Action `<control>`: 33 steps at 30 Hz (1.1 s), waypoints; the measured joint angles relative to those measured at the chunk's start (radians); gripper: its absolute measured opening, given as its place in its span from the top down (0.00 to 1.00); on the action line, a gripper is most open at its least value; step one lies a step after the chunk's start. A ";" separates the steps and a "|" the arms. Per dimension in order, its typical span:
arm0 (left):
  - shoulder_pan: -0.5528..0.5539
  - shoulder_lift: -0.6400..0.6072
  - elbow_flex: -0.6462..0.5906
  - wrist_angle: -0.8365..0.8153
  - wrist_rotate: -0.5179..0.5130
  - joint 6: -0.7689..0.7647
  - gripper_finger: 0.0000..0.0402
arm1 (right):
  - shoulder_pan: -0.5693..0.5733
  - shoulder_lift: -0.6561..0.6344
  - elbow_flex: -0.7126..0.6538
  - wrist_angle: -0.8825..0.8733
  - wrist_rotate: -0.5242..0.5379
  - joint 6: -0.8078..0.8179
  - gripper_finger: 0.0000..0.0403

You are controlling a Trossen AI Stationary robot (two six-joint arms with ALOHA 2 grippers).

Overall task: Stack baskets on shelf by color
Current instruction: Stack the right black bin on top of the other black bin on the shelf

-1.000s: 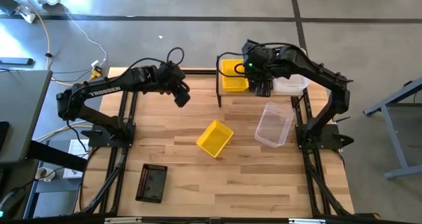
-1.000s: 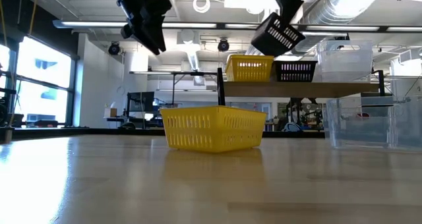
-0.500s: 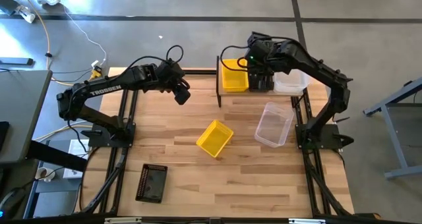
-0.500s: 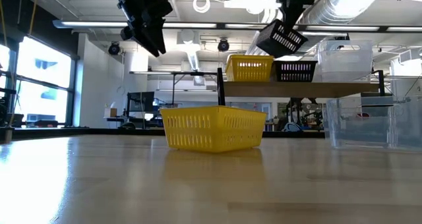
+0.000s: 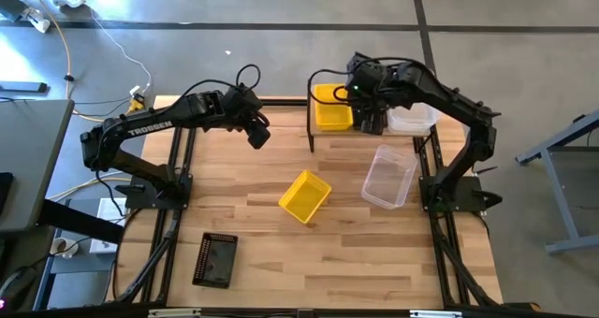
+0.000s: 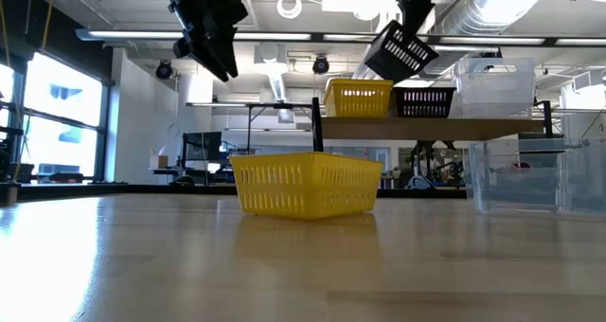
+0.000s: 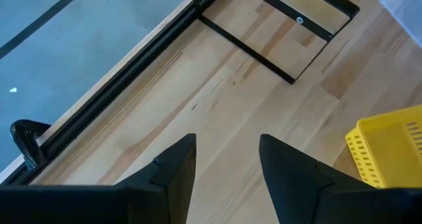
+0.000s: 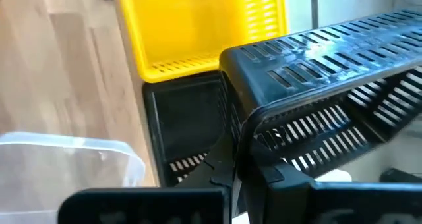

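Black mesh basket (image 6: 401, 49), clamped tilted in the right gripper (image 8: 239, 173), has swung back slightly above the shelf's (image 6: 426, 128) black basket (image 6: 423, 102), nesting apparently next; left gripper (image 7: 227, 165) hovers apart.
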 joint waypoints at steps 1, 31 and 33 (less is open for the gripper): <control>0.000 0.000 0.000 0.000 0.000 0.000 0.61 | 0.001 -0.001 0.000 0.000 -0.020 0.014 1.00; -0.001 0.000 0.000 -0.007 0.011 -0.001 0.61 | -0.002 -0.016 -0.266 0.001 -0.050 0.039 1.00; -0.001 0.000 0.000 -0.007 0.012 -0.003 0.61 | -0.002 -0.016 -0.266 0.002 -0.034 0.039 1.00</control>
